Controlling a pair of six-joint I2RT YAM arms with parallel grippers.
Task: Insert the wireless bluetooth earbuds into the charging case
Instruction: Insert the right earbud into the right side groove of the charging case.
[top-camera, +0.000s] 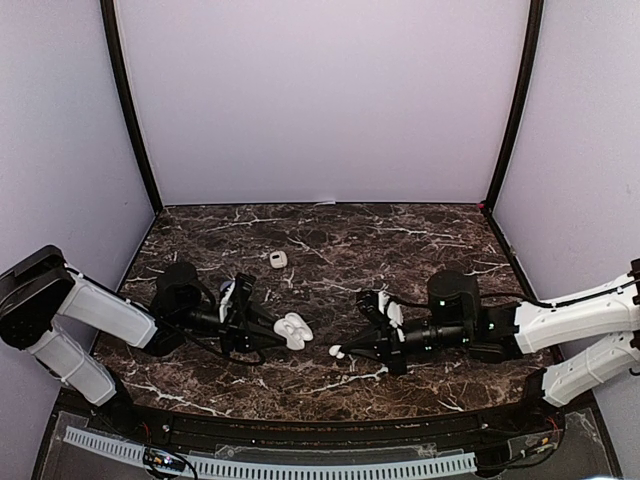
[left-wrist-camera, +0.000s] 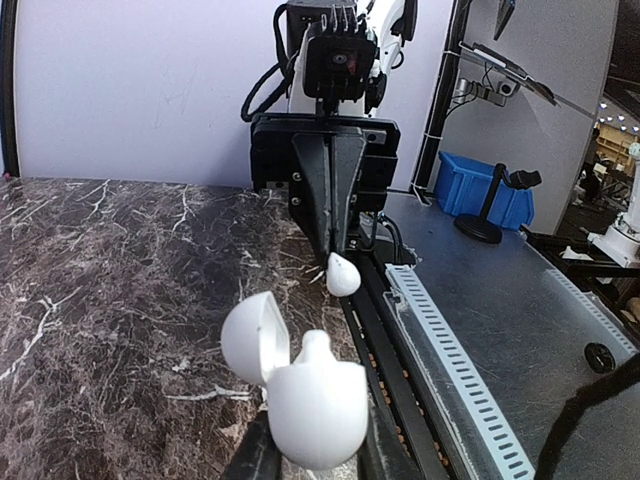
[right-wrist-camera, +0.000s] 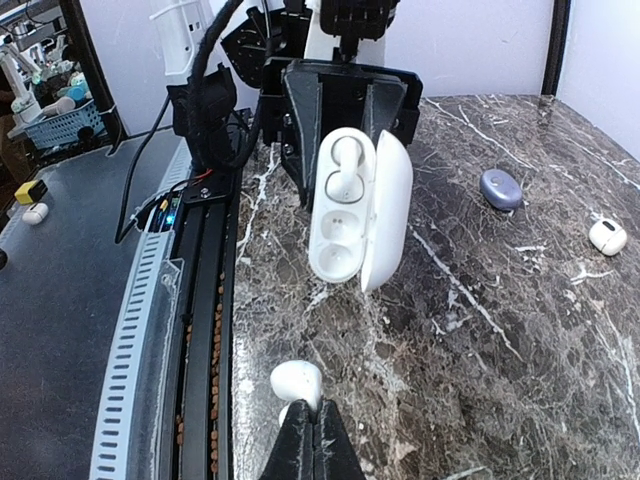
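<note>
My right gripper (right-wrist-camera: 313, 428) pinches the tiny earbud (right-wrist-camera: 296, 382), light and slick, likely to pop free; my left gripper (top-camera: 278, 331) clamps the stiff open case (right-wrist-camera: 350, 205) by its body.

Left arm (top-camera: 105, 312), right arm (top-camera: 565, 322) reach inward (wrists low); 2 sets of jaws clamped.

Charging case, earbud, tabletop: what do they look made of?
The charging case looks like moulded white plastic, smooth semi-gloss: soft highlights, formed wells inside. The earbud is probably the same glossy white plastic. The tabletop has a dark brown marble pattern, white veins, slight sheen; real stone or printed laminate, can't tell.
</note>
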